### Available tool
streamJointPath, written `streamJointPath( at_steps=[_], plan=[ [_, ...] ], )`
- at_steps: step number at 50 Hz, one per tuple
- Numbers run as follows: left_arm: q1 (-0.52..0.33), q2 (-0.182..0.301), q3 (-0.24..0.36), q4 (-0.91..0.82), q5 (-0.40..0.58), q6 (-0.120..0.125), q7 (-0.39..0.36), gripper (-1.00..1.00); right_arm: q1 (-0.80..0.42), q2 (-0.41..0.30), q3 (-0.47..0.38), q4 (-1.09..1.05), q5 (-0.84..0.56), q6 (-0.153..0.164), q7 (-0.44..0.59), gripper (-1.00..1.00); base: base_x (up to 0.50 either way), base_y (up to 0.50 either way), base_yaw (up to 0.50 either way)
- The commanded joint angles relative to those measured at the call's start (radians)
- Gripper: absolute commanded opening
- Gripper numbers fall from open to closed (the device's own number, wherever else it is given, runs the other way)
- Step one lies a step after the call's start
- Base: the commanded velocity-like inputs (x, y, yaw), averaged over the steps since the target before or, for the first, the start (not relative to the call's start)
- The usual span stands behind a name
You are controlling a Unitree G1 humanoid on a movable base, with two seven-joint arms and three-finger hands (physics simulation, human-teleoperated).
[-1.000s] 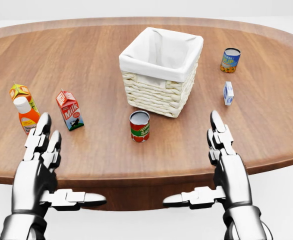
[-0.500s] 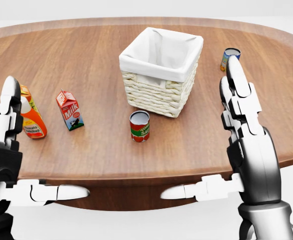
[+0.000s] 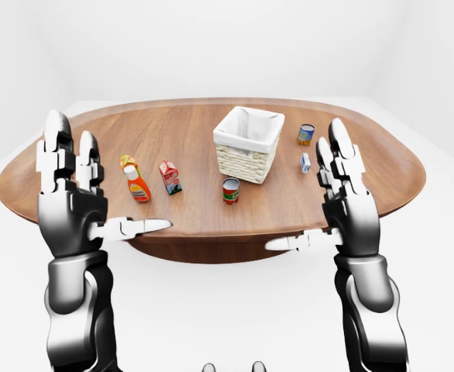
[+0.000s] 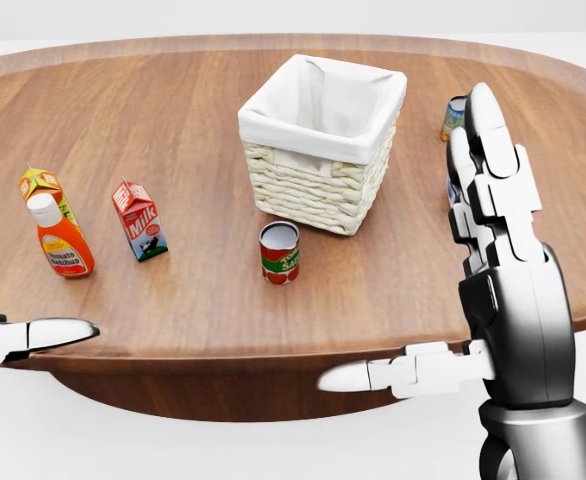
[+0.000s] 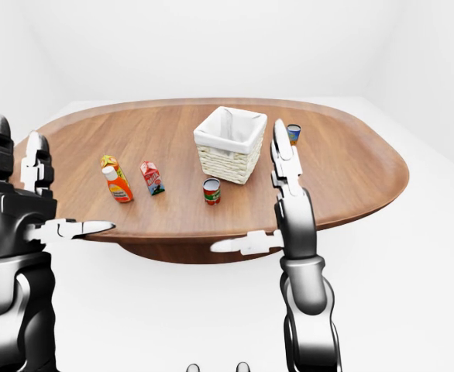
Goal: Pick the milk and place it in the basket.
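We hold both hands raised near the table's [image 4: 273, 330] close edge, empty, fingers spread with thumbs pointing inward: the left hand [image 3: 72, 205] at the left of the left-eye view, the right hand [image 4: 503, 290] at the right of the head view. The milk [image 4: 139, 220] stands upright on the table, left of the basket [image 4: 318, 145] and well apart from it, just right of a ketchup bottle [image 4: 58, 240] with a small orange carton [image 4: 39, 184] behind it. A red can [image 4: 279, 252] sits just below the basket. We judge nothing is grasped yet. Reaching in with the left hand, we risk brushing the bottle over, since it stands so near the milk; a wide spread of fingers could also tip the narrow carton before closing.
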Motion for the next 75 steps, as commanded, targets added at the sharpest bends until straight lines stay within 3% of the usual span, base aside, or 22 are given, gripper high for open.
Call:
streamJointPath(
  at_steps=[1,7,17,20,23,27,28,36,46,75],
  plan=[
    [-0.069,0.105,0.163,0.093,-0.114,0.000,0.039,1.00,-0.007,-0.001,-0.002,-0.006,0.005,0.000,-0.004,0.98,0.00,0.00,0.00],
    [-0.106,0.212,0.282,0.281,-0.193,0.000,0.049,1.00,-0.004,-0.003,0.002,0.004,0.000,0.000,0.000,0.98,0.00,0.00,0.00],
    [-0.122,0.382,0.414,0.663,-0.292,0.000,0.063,1.00,-0.001,-0.004,0.004,0.004,-0.013,0.000,0.005,0.98,0.00,0.00,0.00],
    [-0.123,0.429,0.426,0.783,-0.328,0.000,0.064,1.00,-0.002,-0.002,0.008,0.004,-0.019,0.000,0.005,0.98,0.00,0.00,0.00],
    [-0.123,0.475,0.443,0.895,-0.365,-0.053,0.062,1.00,-0.001,-0.003,0.007,0.005,-0.022,0.000,0.007,0.98,0.00,0.00,0.00],
    [-0.130,0.533,0.451,1.064,-0.404,-0.161,0.065,1.00,-0.003,-0.004,0.010,-0.002,-0.029,0.000,0.010,0.98,0.00,0.00,0.00],
    [-0.134,0.548,0.452,1.113,-0.412,-0.175,0.066,1.00,-0.003,-0.003,0.011,-0.006,-0.031,0.000,0.010,0.98,0.00,0.00,0.00],
    [-0.194,0.631,0.395,1.379,-0.488,-0.175,0.037,1.00,-0.003,-0.002,0.010,0.001,-0.034,0.000,0.012,0.98,0.00,0.00,0.00],
    [-0.185,0.644,0.353,1.390,-0.531,-0.175,0.063,1.00,0.002,-0.002,0.009,0.007,-0.037,0.000,0.011,0.98,0.00,0.00,0.00],
    [-0.182,0.646,0.349,1.386,-0.539,-0.175,0.052,1.00,-0.001,0.000,0.005,0.021,-0.034,0.000,0.003,0.98,0.00,0.00,0.00]
  ],
)
